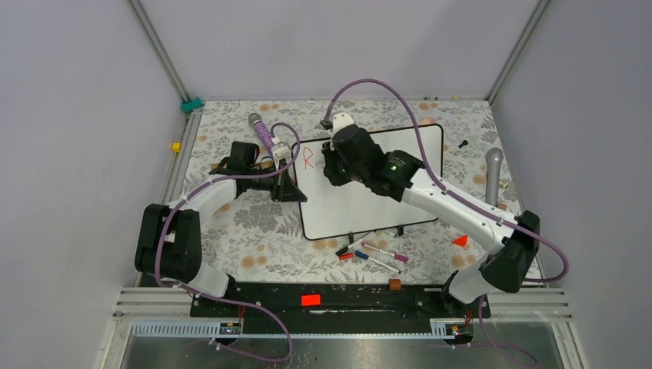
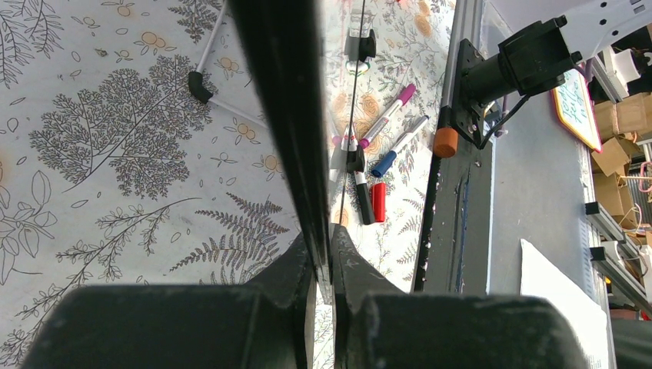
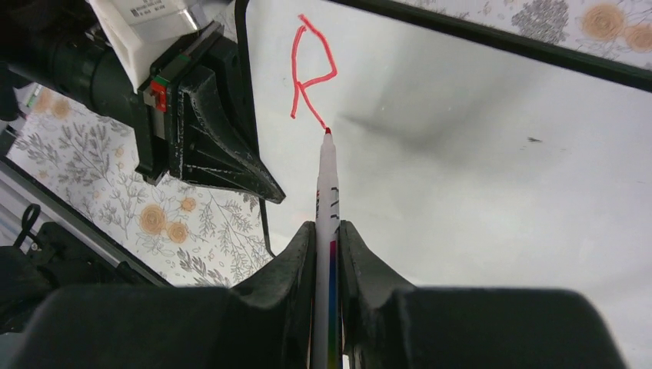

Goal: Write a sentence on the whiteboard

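The whiteboard (image 1: 361, 207) stands tilted on the floral table; it also shows in the right wrist view (image 3: 477, 169). Of the sentence, only a red letter "R" (image 1: 309, 158) shows, near the board's top left corner (image 3: 311, 73). My right gripper (image 1: 332, 173) (image 3: 328, 231) is shut on a white marker with a red tip (image 3: 327, 181). The tip touches the board at the foot of the "R". My left gripper (image 1: 291, 188) (image 2: 324, 246) is shut on the board's black left rim (image 2: 281, 92).
Several loose markers (image 1: 377, 252) and a red cap (image 1: 346, 256) lie in front of the board. A purple microphone (image 1: 261, 129) lies at the back left, a grey one (image 1: 493, 173) at the right. A red wedge (image 1: 460, 241) and a brown block (image 1: 394, 284) sit near the front.
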`<state>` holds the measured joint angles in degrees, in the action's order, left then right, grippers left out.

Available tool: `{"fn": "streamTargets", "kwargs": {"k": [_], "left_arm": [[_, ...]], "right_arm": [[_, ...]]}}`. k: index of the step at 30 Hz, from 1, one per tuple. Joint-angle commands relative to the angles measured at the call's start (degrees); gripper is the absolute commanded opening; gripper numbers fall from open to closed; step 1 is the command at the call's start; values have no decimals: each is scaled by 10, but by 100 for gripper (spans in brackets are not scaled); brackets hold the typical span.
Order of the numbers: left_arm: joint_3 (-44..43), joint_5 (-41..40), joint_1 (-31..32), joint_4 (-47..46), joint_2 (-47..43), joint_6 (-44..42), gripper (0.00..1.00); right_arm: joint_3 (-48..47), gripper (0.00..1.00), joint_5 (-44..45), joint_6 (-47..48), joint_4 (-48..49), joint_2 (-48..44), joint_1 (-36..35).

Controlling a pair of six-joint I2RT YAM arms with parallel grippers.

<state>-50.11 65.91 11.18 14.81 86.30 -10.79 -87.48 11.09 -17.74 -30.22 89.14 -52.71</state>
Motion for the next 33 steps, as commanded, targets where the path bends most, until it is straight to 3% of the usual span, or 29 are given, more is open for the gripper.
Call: {"fn": "streamTargets", "kwargs": {"k": [1, 22, 28, 33], "left_arm": [[-8, -41, 6, 2, -4, -60, 0], [-11, -38, 6, 10, -1, -66, 0], [-10, -38, 6, 10, -3, -68, 0], [-10, -39, 7, 10, -2, -67, 0]], "right_arm": [[18, 0, 6, 17, 68, -56, 16], [-110, 0, 58, -1, -31, 48, 35], [-101, 0, 82, -8, -42, 41, 36], [-102, 0, 45, -5, -39, 41, 37]]}}
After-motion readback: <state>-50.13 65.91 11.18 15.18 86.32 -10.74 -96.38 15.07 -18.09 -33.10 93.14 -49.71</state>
